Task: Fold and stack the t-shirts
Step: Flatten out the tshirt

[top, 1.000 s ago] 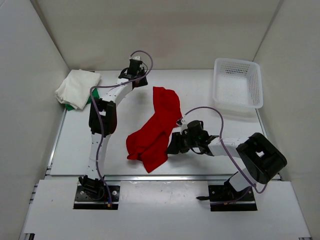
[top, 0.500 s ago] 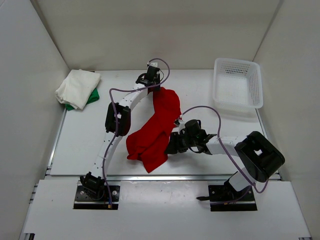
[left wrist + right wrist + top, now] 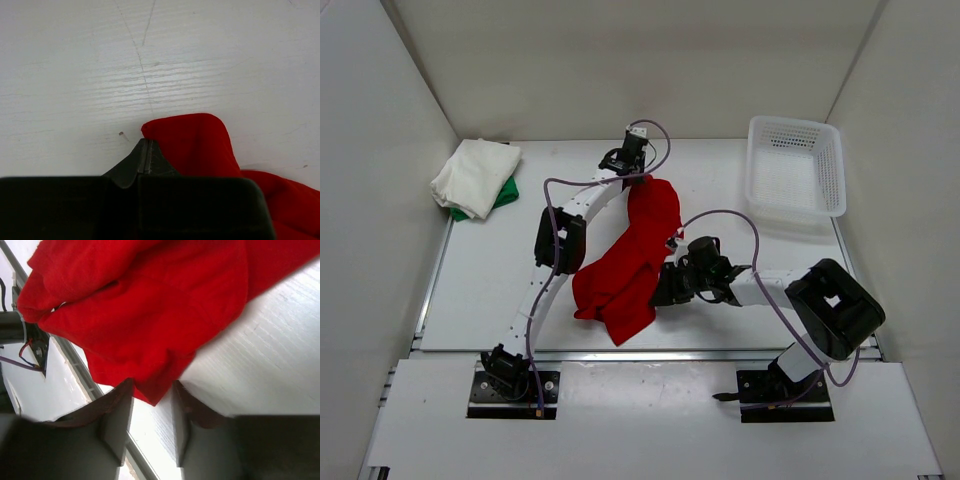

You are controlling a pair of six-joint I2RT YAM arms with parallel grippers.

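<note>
Near the desk (image 3: pixel 480 290) centre, left fingers (image 3: pixel 132 162) pinch the far corner of the crumpled red cloth t-shirt (image 3: pixel 630 260), apparently to spread it. Right fingers (image 3: pixel 117 415), spread, straddle its near edge and should close next.

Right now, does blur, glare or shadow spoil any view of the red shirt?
Top external: evenly lit, sharp, red t-shirt clear, faint shadows only. Left wrist: table sharp, left gripper a dark soft mass near the lens. Right wrist: right gripper blurred, shirt's red saturated, folds faint.

Unfolded t-shirt (image 3: pixel 630 250) at centre; two folded t-shirts (image 3: pixel 475 178) stacked at far-left corner; basket (image 3: pixel 793 122) at far-right corner
</note>
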